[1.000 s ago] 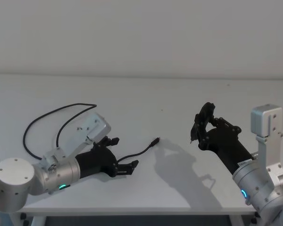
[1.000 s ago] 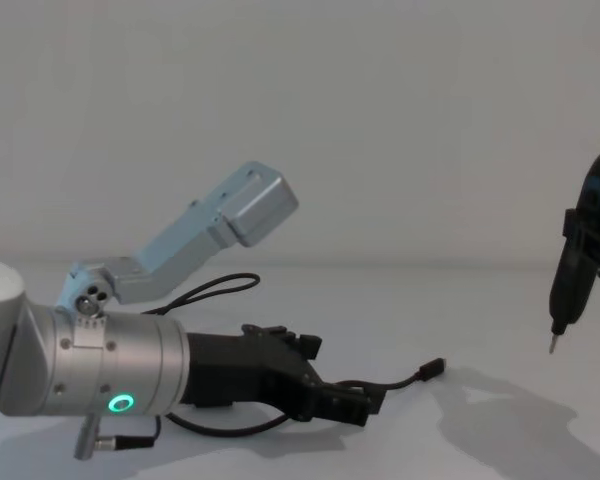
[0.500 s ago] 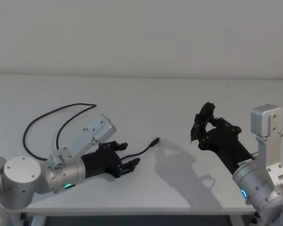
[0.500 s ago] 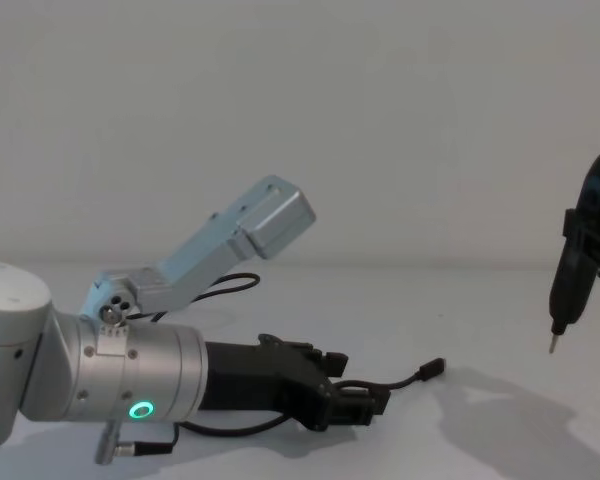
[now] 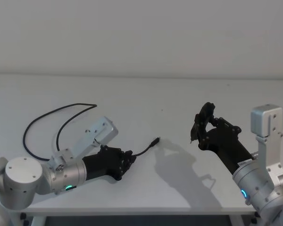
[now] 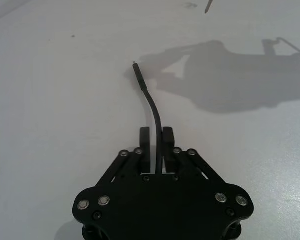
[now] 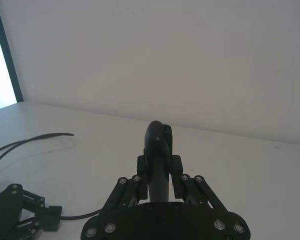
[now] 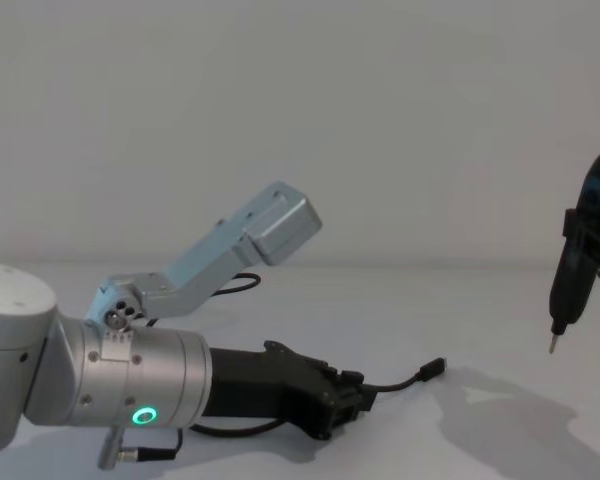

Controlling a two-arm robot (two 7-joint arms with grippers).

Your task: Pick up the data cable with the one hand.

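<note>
Wrist view: left gripper (image 6: 156, 133) fingers (image 6: 145, 145) close around data cable (image 6: 151, 100)

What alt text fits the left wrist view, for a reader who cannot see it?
The left claw is nearly shut around the data cable, which curves away across the white table to its small plug. Beyond are an arm's shadow and the tip of a dark tool.

left gripper (image 5: 129, 157) jaws stand on both sides of data cable (image 5: 153, 141) | right gripper (image 5: 203, 124) grips dark tool (image 5: 196, 128)
</note>
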